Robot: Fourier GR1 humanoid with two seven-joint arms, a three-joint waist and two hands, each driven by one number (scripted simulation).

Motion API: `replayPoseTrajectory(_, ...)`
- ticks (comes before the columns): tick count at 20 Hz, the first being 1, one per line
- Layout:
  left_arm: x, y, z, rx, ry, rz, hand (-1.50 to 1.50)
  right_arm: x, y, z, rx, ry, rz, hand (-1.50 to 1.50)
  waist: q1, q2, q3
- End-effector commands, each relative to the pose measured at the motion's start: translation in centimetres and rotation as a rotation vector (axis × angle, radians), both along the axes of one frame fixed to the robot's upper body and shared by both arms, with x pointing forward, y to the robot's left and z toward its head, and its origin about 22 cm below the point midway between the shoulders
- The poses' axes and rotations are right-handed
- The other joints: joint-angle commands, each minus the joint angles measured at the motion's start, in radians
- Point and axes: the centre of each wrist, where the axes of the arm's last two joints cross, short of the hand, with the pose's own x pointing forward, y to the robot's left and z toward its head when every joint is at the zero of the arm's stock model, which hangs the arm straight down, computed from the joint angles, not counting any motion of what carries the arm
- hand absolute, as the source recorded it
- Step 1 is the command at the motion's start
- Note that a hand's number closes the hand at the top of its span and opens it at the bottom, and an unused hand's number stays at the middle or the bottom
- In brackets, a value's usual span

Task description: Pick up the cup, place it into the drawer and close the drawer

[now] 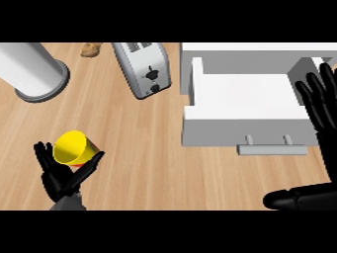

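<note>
head view: the yellow cup (pixel 74 147) is between the thumb and fingers of the left robot hand (pixel 60 173), fingers not curled round it, well left of the open drawer (pixel 245 94). the right robot hand (pixel 330 111) is held flat, fingers straight, at the drawer's right side. placing and closing are yet to be done.
</note>
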Motion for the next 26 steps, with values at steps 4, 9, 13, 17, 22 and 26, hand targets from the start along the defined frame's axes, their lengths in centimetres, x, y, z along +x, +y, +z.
replayPoseTrajectory(4,2.4,-0.1,0.1,-0.02,-0.099,-0.066,1.5,1.3,0.2,0.2,0.008,-0.024,0.004,-1.5,-0.004,0.002,-0.001)
replayPoseTrajectory(9,1.5,-0.9,-0.7,0.069,-0.152,-0.053,1.5,-0.5,-0.2,-0.6,-0.009,-0.002,-0.003,-1.5,-0.006,0.002,-0.001)
replayPoseTrajectory(13,1.4,1.6,0.2,0.087,-0.149,-0.193,1.5,0.7,-0.2,-1.4,-0.008,0.002,0.008,-1.5,-0.001,0.002,0.0)
replayPoseTrajectory(17,2.7,2.0,1.4,0.076,-0.148,-0.578,1.5,0.9,0.1,0.7,-0.003,-0.011,-0.002,-1.5,-0.01,0.003,-0.001)
replayPoseTrajectory(22,3.1,3.0,2.2,0.121,-0.24,-0.592,1.5,-0.3,-0.1,-1.1,-0.013,0.002,-0.005,-1.5,-0.003,0.0,0.0)
replayPoseTrajectory(26,5.2,1.9,4.4,0.102,-0.334,-0.63,1.5,-0.8,-0.7,0.9,-0.013,-0.008,-0.008,-1.5,-0.002,-0.002,0.0)
